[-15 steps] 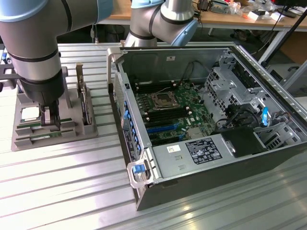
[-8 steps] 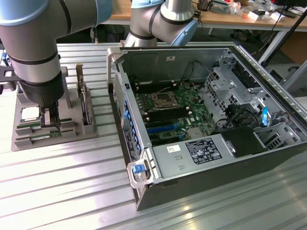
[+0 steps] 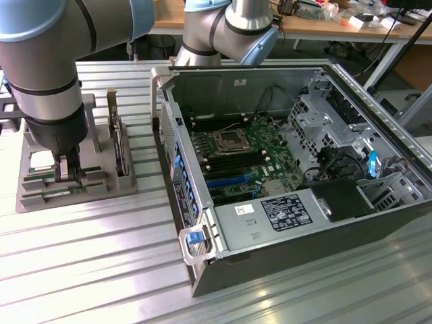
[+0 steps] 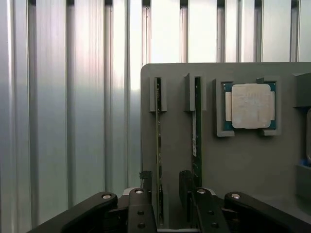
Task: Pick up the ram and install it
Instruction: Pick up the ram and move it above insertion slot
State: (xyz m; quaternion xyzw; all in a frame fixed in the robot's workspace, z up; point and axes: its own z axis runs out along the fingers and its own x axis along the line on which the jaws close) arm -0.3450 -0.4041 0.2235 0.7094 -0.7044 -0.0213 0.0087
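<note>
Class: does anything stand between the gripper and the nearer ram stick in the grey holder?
Nothing visible does. The gripper straddles the ram, open, a finger on either side; the second stick stands beside it, outside the fingers.

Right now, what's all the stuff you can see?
ram sticks: two, green, on edge in the holder's slots.
CPU chip: one, silver, in a holder pocket.
hard drive: one, silvery, upright in the holder.
holder: one, grey, on the table.
computer case: one, grey, open, at the exterior view's right of the holder.
motherboard: one, green, inside the case.
table: one, silver, ribbed.
robot arm: one, grey and blue, above the holder.
gripper: one, black, open, astride one ram stick.
</note>
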